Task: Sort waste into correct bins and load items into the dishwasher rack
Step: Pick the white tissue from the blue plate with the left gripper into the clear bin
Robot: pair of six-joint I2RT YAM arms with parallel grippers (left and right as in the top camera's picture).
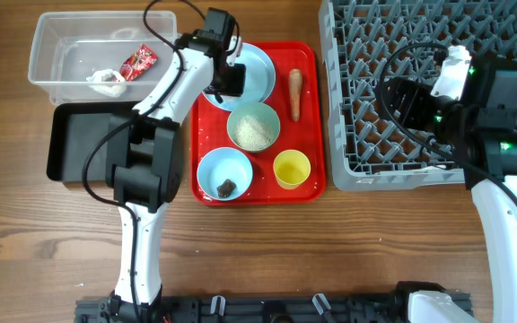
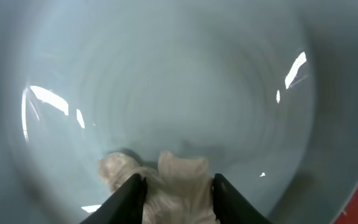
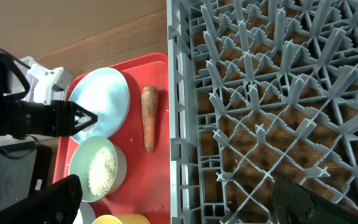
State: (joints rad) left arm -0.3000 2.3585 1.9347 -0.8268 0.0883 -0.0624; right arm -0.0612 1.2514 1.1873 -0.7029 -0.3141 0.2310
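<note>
My left gripper (image 1: 225,87) is down on the light-blue plate (image 1: 257,72) at the back of the red tray. In the left wrist view its fingers (image 2: 179,196) are closing on a piece of crumpled white paper (image 2: 179,180) that touches the plate (image 2: 185,81). The clear bin (image 1: 56,54) holds the red wrapper (image 1: 139,61) and another crumpled paper (image 1: 106,82). The black bin (image 1: 83,144) is bare. My right gripper (image 3: 179,205) is open and empty over the dishwasher rack's (image 1: 420,170) left part. The carrot (image 1: 295,92), rice bowl (image 1: 254,127), bowl with the brown scrap (image 1: 225,173) and yellow cup (image 1: 292,169) are on the tray.
The red tray (image 1: 308,193) lies between the two bins on the left and the rack on the right, close against the rack's left wall (image 3: 176,124). My left arm reaches over the black bin and the tray's left edge. Bare wooden table lies in front.
</note>
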